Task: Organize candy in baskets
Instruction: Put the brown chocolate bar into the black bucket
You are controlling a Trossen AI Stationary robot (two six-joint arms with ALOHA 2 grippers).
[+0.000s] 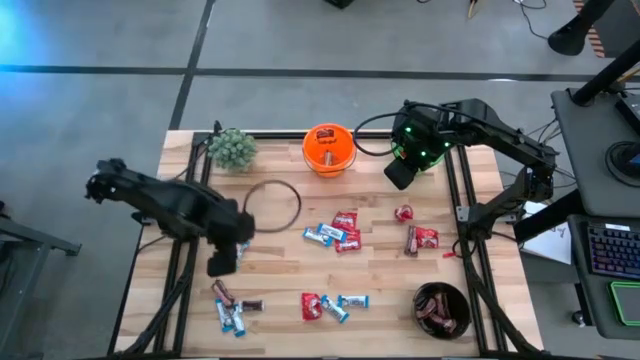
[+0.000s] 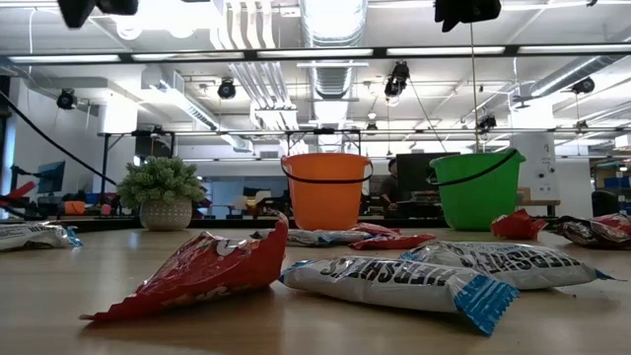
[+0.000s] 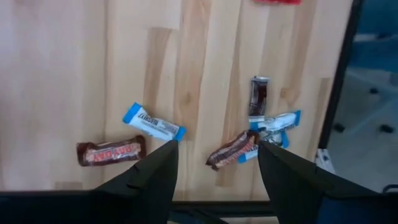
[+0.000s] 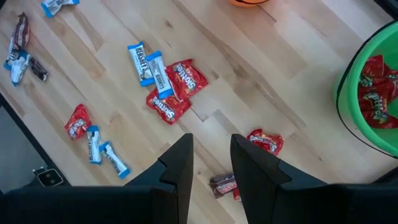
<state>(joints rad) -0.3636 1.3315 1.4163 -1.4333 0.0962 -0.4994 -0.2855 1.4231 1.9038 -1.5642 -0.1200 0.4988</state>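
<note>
— What do we lose sight of from above?

— The green pail [image 4: 373, 99] most of all: the right claw [image 4: 211, 163] hangs directly over it and covers it, so we see the red packets inside only from that arm's wrist. The left claw [image 3: 216, 163] shows from overhead as a dark block, its fingers [image 3: 152, 177] hidden; its wrist view shows them spread apart with nothing between.

— And the right claw's fingers?

— A narrow gap, nothing in it; we would call it part open, empty.

— Where is the candy relative to the left claw?

— Just below it lies a small cluster [image 3: 252, 140]: a brown bar crossed over blue-and-white ones, with another brown bar [image 3: 112, 151] and a blue-and-white bar [image 3: 153, 122] beside. None touches the fingers.

— Farther out?

— Taking the orange pail [image 1: 328, 148] as our mark: red and blue packets [image 1: 336, 232] lie on the counter [image 1: 380, 280] in front of it, more red ones [image 1: 420, 238] to its right, and the black bowl [image 1: 441, 309] with brown bars sits at the counter's far corner from it. A fuzzy plant [image 1: 232, 148] stands left of the pail, a dark ring [image 1: 272, 204] between the pail and the left claw.
</note>
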